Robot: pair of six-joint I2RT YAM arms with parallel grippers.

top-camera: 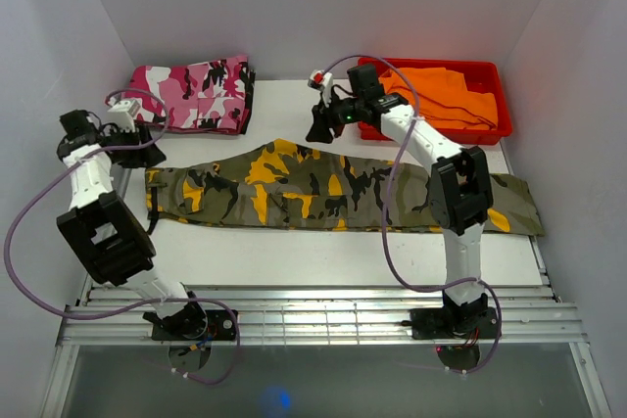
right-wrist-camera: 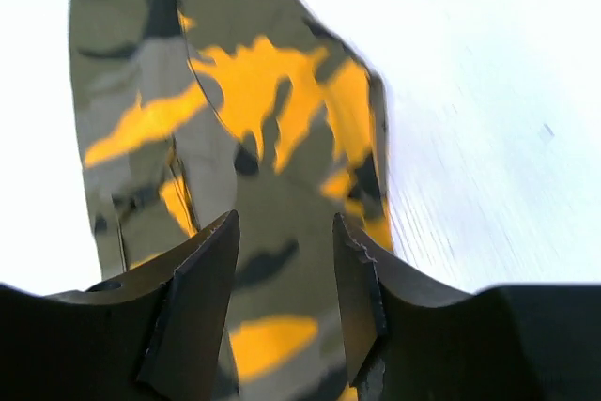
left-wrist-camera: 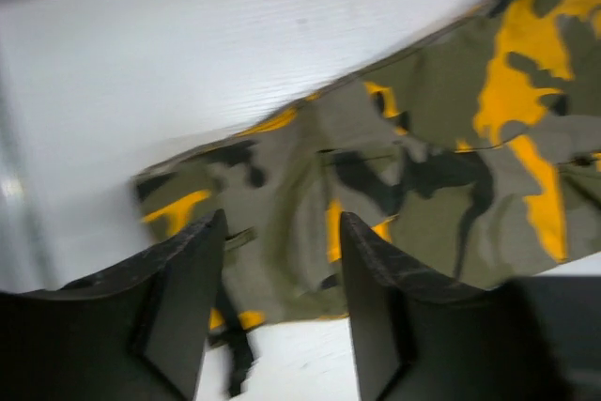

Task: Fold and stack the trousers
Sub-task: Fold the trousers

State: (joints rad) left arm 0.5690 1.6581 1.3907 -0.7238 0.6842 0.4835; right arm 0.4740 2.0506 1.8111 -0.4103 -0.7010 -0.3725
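Observation:
Olive-and-yellow camouflage trousers [top-camera: 323, 188] lie spread lengthwise across the middle of the table. A folded pink camouflage pair [top-camera: 196, 95] sits at the back left. My left gripper [top-camera: 147, 137] is open and empty, above the trousers' left end, which shows in the left wrist view [left-wrist-camera: 423, 166]. My right gripper [top-camera: 318, 126] is open and empty, above the trousers' back edge near the middle, and the cloth fills about half of the right wrist view [right-wrist-camera: 254, 138].
A red bin [top-camera: 441, 100] holding orange cloth [top-camera: 446, 95] stands at the back right. White walls close in the table on the left, right and back. The arm bases sit on a metal rail at the near edge.

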